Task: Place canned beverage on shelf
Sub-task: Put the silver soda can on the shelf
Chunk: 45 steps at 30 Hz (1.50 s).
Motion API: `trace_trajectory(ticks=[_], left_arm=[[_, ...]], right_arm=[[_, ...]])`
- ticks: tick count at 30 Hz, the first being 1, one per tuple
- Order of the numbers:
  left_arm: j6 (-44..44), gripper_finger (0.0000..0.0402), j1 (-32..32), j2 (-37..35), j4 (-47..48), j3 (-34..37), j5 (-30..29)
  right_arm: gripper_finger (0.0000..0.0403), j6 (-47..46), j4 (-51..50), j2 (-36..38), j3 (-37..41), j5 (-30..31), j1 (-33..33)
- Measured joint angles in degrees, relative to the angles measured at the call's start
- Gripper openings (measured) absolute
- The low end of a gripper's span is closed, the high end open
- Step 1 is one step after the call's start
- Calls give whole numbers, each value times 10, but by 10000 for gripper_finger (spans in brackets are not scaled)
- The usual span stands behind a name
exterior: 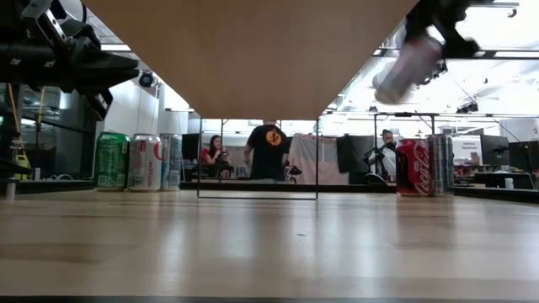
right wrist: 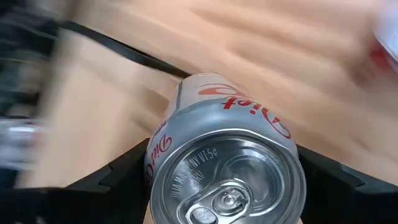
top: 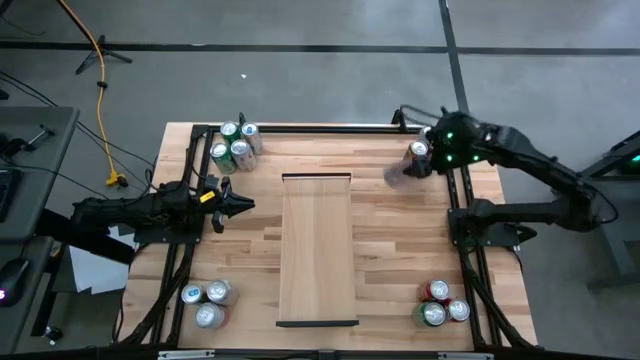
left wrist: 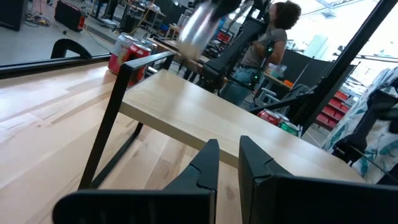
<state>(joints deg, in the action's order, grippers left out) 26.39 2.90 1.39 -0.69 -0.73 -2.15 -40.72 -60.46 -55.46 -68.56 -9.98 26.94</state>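
Observation:
A silver Diet Coke can [right wrist: 227,143] hangs in the air over the table's far right part, blurred in the high view [top: 402,170] and the low view [exterior: 408,66]. My right gripper [top: 424,158] is shut on it. The shelf [top: 318,250] is a long pale board in the table's middle, raised on thin dark legs [exterior: 199,156]. In the low view its underside [exterior: 253,50] fills the top. My left gripper [top: 240,206] is shut, holds nothing, and points level at the shelf's left long edge [left wrist: 186,118]. My right gripper pinches the can's round wall just below its top rim, one dark finger [right wrist: 121,177] on each side. The fingers slant down from the table's right. The can is lifted clear and tilted, its top [right wrist: 227,186] toward the wrist and its bottom pointing down toward the shelf.
Groups of cans stand at the table's corners: far left [top: 236,145], near left [top: 207,298], near right [top: 440,305]. Red cans [exterior: 413,168] stand at the far right, below the raised arm. People stand in the room behind the table [exterior: 268,151].

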Motion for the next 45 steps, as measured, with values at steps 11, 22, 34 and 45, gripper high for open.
trace_trajectory(ticks=[11,22,34,45], left_arm=[[0,1,0,0,0,0,0],[0,1,0,0,0,0,0],[0,1,0,1,0,0,0],[0,1,0,1,0,0,0]], right_arm=[[291,130,8,-257,-404,54,-128],[291,228,-143,-464,-615,4,-171],[291,181,-212,-478,-498,67,-220],[291,151,-208,-494,-463,110,-246]])
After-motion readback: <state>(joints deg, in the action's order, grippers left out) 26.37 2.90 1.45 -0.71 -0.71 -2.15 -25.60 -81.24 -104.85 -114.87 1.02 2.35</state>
